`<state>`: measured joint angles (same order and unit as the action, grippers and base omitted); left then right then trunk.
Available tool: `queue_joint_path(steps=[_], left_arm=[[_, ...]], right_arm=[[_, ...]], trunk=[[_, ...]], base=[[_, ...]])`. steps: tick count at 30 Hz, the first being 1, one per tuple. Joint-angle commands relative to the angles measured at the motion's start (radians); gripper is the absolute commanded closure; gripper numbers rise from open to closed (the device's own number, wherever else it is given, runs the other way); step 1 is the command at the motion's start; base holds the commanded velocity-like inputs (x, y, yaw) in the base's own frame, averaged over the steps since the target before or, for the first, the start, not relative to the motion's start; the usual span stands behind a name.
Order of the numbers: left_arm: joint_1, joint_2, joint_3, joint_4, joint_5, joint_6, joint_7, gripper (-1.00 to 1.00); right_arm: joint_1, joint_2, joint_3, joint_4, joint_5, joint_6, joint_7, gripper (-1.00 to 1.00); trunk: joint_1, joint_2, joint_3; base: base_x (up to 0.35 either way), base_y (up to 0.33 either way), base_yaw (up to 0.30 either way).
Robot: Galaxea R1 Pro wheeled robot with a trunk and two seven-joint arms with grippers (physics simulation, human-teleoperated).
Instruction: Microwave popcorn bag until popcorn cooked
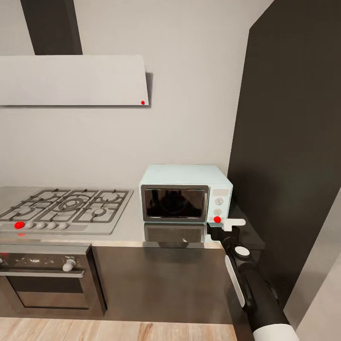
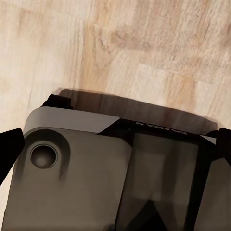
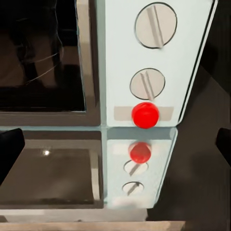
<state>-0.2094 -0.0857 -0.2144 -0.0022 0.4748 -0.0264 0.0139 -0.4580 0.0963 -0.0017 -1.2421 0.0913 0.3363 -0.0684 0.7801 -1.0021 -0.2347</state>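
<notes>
The mint-blue microwave (image 1: 184, 194) stands on the grey countertop (image 1: 128, 233) with its dark glass door closed. My right gripper (image 1: 222, 223) is open just in front of the control panel's lower corner, level with the red dot (image 3: 145, 114) below the two white knobs (image 3: 155, 25). Its black fingertips (image 3: 9, 150) sit far apart at the edges of the right wrist view. Faint pale lines show behind the glass (image 3: 43, 53), too dim to identify. The popcorn bag and popcorn are out of view. My left gripper (image 2: 115, 144) is open, pointing down over the robot's base.
A gas hob (image 1: 66, 208) with dark grey grates lies left of the microwave, above a built-in oven (image 1: 47, 279). An extractor hood (image 1: 71, 80) hangs on the wall. A tall dark cabinet (image 1: 293, 142) stands close on the right. Wooden floor (image 2: 144, 48) lies below.
</notes>
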Motion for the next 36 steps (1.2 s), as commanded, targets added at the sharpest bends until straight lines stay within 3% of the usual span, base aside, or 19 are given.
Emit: queue_joint_path(steps=[1, 3, 5, 10, 13, 16, 31, 36], left_arm=[[-0.001, 0.0, -0.008, 0.001, 0.008, -0.003, 0.001, -1.0], [-0.001, 0.0, -0.009, 0.001, 0.008, -0.003, 0.001, -1.0], [-0.001, 0.0, -0.008, 0.001, 0.008, -0.003, 0.001, -1.0], [-0.001, 0.0, -0.009, 0.001, 0.008, -0.003, 0.001, -1.0], [-0.001, 0.0, -0.009, 0.001, 0.01, -0.003, 0.002, -1.0], [-0.001, 0.001, -0.009, 0.001, 0.01, -0.003, 0.001, -1.0], [-0.001, 0.002, -0.008, 0.001, 0.01, -0.003, 0.001, -1.0], [-0.001, 0.003, -0.008, 0.001, 0.01, -0.003, 0.001, -1.0]], right_arm=[[-0.001, -0.013, 0.0, -0.002, 0.009, 0.005, 0.005, -1.0], [-0.001, -0.059, -0.008, 0.005, -0.006, 0.005, 0.06, -1.0], [-0.001, -0.081, -0.013, 0.017, -0.002, 0.003, 0.106, -1.0], [-0.001, -0.083, -0.024, 0.016, 0.002, 0.001, 0.096, -1.0], [-0.001, -0.085, -0.076, 0.013, -0.001, 0.0, 0.1, -1.0], [-0.001, -0.083, -0.105, 0.009, 0.004, 0.001, 0.097, -1.0], [0.0, -0.068, -0.1, 0.021, 0.0, 0.002, 0.099, -1.0], [0.0, -0.064, -0.099, 0.074, 0.002, 0.001, 0.093, -1.0]], trunk=[[0.0, -0.001, -0.001], [0.0, -0.001, -0.001], [0.0, -0.001, -0.001], [0.0, -0.001, -0.001], [0.0, -0.001, -0.001], [0.0, -0.001, -0.001], [0.0, -0.001, -0.001], [0.0, -0.001, -0.001]], base=[[0.0, 0.0, 0.0], [0.0, 0.0, 0.0], [0.0, 0.0, 0.0], [0.0, 0.0, 0.0], [0.0, 0.0, 0.0], [0.066, 0.0, 0.0], [0.142, 0.0, 0.0], [0.002, 0.0, 0.0]])
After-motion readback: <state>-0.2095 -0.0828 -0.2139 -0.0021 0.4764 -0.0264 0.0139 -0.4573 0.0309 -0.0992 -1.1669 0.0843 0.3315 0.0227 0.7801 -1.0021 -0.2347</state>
